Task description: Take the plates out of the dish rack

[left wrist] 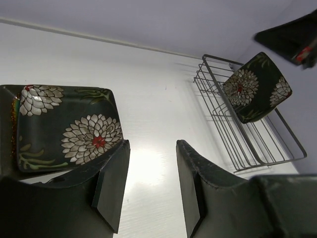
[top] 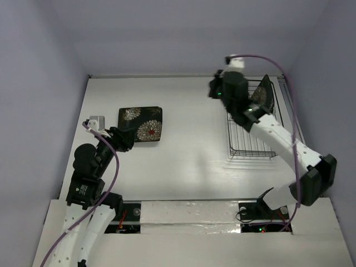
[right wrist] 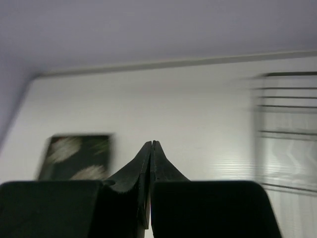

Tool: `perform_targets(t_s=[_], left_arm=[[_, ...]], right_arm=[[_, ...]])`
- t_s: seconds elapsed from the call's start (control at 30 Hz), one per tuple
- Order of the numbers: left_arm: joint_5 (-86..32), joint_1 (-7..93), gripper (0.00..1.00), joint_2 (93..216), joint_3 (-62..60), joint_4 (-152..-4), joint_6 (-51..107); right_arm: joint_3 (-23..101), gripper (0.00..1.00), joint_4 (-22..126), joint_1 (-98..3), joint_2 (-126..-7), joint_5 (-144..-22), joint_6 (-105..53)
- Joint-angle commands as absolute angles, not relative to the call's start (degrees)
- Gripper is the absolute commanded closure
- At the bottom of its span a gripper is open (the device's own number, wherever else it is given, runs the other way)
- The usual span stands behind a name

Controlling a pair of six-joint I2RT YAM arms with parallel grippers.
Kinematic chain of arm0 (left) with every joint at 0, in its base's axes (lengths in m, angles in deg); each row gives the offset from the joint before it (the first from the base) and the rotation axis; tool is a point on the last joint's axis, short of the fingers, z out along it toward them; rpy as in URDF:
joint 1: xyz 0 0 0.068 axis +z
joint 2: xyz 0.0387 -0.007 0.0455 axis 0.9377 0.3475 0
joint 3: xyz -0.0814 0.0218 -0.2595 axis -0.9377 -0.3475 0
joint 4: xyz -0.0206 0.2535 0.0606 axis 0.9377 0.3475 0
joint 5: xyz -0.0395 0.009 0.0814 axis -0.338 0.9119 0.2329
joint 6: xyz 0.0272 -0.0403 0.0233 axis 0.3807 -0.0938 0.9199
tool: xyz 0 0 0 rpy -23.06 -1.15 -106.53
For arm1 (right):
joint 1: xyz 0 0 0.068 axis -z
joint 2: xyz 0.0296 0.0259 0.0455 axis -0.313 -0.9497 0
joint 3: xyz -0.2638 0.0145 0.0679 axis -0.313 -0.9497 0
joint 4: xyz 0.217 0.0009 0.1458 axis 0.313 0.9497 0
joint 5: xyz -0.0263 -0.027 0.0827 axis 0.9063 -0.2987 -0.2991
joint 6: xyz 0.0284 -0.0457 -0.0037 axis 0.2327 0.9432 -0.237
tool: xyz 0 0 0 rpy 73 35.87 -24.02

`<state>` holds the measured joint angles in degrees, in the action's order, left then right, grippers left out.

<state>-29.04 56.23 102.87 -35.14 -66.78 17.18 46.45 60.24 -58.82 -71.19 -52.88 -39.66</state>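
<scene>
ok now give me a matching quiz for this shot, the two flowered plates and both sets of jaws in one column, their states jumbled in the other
Things:
1. table plate
2. rack plate
3. left jaws
4. right jaws

States:
a. shut, with nothing between them
b. standing on edge among the wires
c. open, beside a plate
d. lying flat, face up

Pairs: 1-d, 2-b, 3-c, 4-a
</scene>
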Motion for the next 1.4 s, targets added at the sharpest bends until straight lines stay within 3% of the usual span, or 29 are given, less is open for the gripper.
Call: perform_targets(t_s=[0.0, 0.07, 0.13, 0.17, 0.27, 0.33, 0.43, 0.8, 0.97, 1.07, 1.1, 1.2, 1.3, 1.37], left_arm=[[-30.00, 55.43, 0.60, 103.62, -35.44, -68.94, 17.12], [-30.97, 55.42, 0.60, 103.80, -35.44, -68.42, 17.55], [-30.19, 53.85, 0.59, 103.88, -35.79, -67.80, 17.73], [-30.18, 53.84, 0.59, 104.23, -35.96, -67.80, 17.73], [-30.18, 53.14, 0.59, 104.85, -35.88, -68.06, 18.08], [-29.57, 52.62, 0.58, 104.85, -35.88, -67.45, 18.08], [-29.13, 52.61, 0.58, 104.33, -35.88, -67.18, 18.26], [-28.69, 52.61, 0.58, 104.59, -35.88, -67.18, 18.26], [-28.34, 52.61, 0.58, 103.45, -35.88, -67.27, 18.17], [-28.07, 52.61, 0.58, 103.71, -35.88, -67.18, 18.17], [-28.07, 52.61, 0.58, 103.88, -35.88, -67.18, 18.17], [-28.07, 52.61, 0.58, 104.06, -35.97, -67.36, 18.08], [-28.07, 52.61, 0.58, 104.15, -36.05, -67.45, 17.91], [-27.98, 52.61, 0.58, 104.59, -36.05, -67.54, 17.91]], right_arm=[[41.96, 1.00, 71.51, -45.61, -66.24, -45.49, -34.99], [40.21, 1.00, 74.67, -37.45, -62.91, -44.25, -34.03], [39.41, 0.92, 75.83, -33.55, -61.31, -43.63, -32.97], [39.14, 0.72, 76.44, -30.23, -60.26, -43.98, -32.10], [39.84, 0.35, 77.32, -25.90, -60.34, -46.87, -31.12], [40.54, 0.28, 76.62, -21.51, -62.09, -49.86, -30.94], [41.95, 0.27, 76.71, -19.39, -66.12, -52.15, -30.86], [49.24, 0.43, 76.27, -16.66, -76.59, -52.85, -29.54], [50.83, 0.45, 77.15, -16.66, -79.50, -55.40, -29.45], [49.43, 0.59, 75.75, -16.66, -79.85, -56.55, -29.80], [49.34, 0.70, 75.66, -16.66, -80.03, -56.46, -29.98], [48.55, 0.86, 74.69, -16.66, -78.98, -56.29, -29.98], [48.37, 0.99, 73.64, -16.66, -76.96, -57.60, -29.02], [48.20, 1.00, 72.76, -16.66, -75.64, -60.67, -28.75]])
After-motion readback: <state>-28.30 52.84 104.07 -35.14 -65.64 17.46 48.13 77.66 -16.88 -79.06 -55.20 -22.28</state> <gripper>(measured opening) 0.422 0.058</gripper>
